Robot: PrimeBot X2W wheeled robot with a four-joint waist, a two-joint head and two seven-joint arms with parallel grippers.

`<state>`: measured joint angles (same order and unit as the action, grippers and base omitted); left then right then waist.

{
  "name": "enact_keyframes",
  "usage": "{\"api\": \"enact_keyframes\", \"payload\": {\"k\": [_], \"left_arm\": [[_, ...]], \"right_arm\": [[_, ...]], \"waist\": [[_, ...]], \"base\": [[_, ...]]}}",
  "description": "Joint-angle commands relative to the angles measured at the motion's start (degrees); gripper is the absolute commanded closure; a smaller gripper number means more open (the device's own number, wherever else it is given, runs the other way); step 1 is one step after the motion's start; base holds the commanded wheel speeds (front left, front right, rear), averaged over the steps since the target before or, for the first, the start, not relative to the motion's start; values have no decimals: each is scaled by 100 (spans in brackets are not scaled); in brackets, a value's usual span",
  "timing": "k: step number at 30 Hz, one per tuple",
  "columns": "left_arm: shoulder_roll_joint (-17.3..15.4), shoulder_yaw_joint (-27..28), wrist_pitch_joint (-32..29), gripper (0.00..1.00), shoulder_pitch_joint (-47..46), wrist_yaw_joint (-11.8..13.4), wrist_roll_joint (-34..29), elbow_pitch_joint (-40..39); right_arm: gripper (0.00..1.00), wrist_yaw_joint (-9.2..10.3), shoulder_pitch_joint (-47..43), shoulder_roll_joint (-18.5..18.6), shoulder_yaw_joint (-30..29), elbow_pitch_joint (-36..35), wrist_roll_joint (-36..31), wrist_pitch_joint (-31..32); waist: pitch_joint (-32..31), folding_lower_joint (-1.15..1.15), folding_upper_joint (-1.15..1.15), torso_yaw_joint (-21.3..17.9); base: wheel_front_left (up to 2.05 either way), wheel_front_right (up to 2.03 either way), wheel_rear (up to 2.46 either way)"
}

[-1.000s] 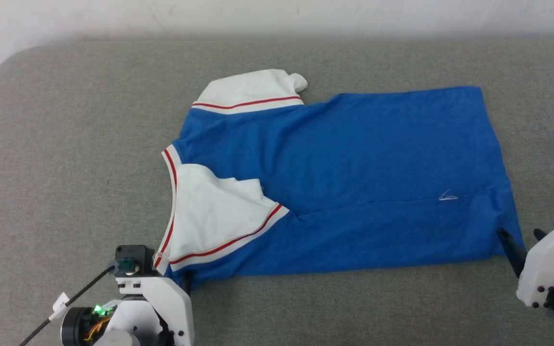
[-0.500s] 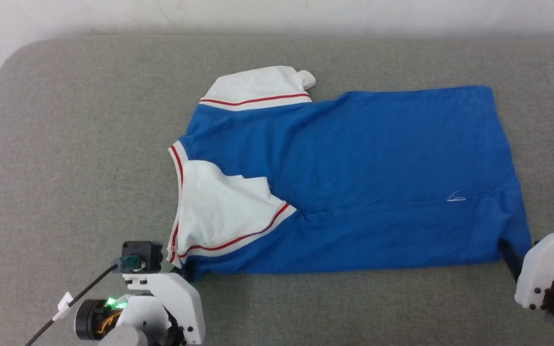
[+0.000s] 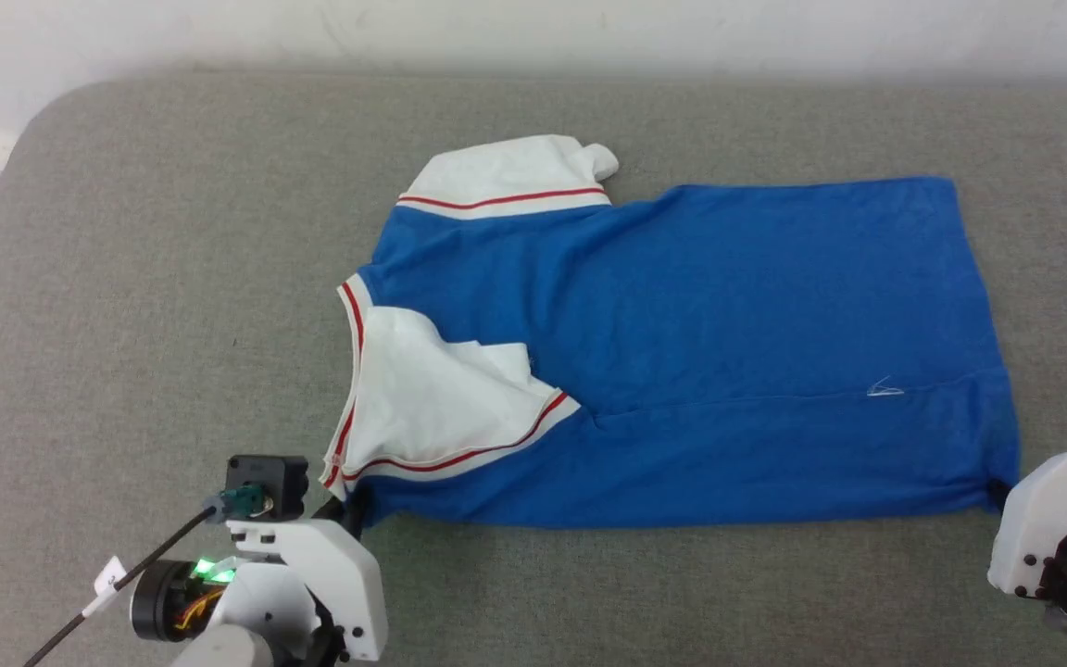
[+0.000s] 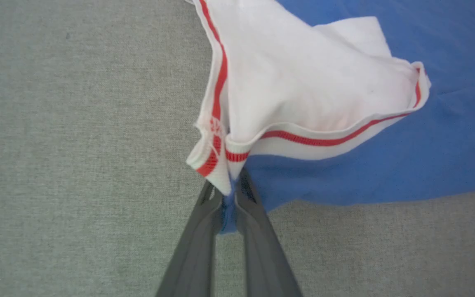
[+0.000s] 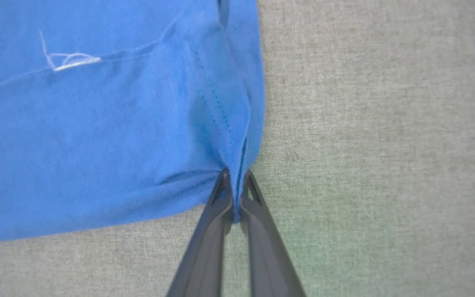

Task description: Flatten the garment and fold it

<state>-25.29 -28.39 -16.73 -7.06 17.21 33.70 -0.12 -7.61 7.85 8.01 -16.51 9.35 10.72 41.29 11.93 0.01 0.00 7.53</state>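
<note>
The garment (image 3: 700, 352) lies spread on the grey surface, plain blue side up, collar to the left and hem to the right. Its near white sleeve (image 3: 432, 408) is folded inward over the blue body; the far sleeve (image 3: 506, 176) sticks out at the back. My left gripper (image 3: 353, 514) is shut on the garment's near shoulder corner by the red-striped trim (image 4: 231, 189). My right gripper (image 3: 997, 491) is shut on the near hem corner (image 5: 235, 181), where the blue cloth bunches between the fingers.
The grey padded table (image 3: 172, 278) runs wide around the garment, its rounded corner at the far left. A pale wall (image 3: 533, 32) stands behind it. A black cable with a white tag (image 3: 112, 579) trails from my left wrist.
Both grippers have shut on the garment's near corners, the left first, then the right. The camera has shifted a little, so the whole scene sits slightly to the right and lower.
</note>
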Motion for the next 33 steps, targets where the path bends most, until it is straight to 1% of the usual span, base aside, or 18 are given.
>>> {"api": "enact_keyframes", "payload": {"k": [1,5,11,16,20,24,27,31,32,33], "left_arm": [[-64,6,-20,100,50,22,-40,-17],[-217,46,-59,100,191,57,-34,-95],[-508,113,-196,100,510,160,-16,-378],[-663,141,-364,100,806,253,74,-633],[-732,43,-616,100,975,230,173,-683],[-699,-63,-723,100,1052,173,252,-607],[-585,-86,-597,100,1000,120,272,-409],[-400,-114,-356,100,850,-26,302,-64],[-365,-128,-309,100,805,-68,303,32],[-334,-141,-266,91,760,-106,299,131]], "right_arm": [[100,12,-114,-1,-33,34,46,35],[100,12,-274,111,-46,-216,209,176],[100,12,-689,216,-66,-809,340,553],[100,12,-1023,231,-247,-1242,384,849],[100,12,-1168,232,-330,-1342,335,1018],[100,12,-1239,233,-296,-1305,322,1087],[100,12,-1167,241,-208,-1116,353,967],[100,12,-991,403,-39,-754,346,660],[74,12,-958,442,-5,-663,340,599],[0,12,-927,466,18,-583,338,540]], "waist": [[-137,-1,0,-56],[-374,-1,0,-125],[-666,-1,0,-220],[-741,-1,0,-228],[-739,-1,0,-224],[-698,-1,0,-222],[-653,-1,0,-226],[-574,-1,0,-213],[-556,-1,0,-204],[-546,-1,0,-196]], "base": [[0,0,0],[0,0,0],[0,0,0],[0,0,0],[0,0,0],[0,0,0],[0,0,0],[0,0,0],[0,0,0],[0,0,0]]}}
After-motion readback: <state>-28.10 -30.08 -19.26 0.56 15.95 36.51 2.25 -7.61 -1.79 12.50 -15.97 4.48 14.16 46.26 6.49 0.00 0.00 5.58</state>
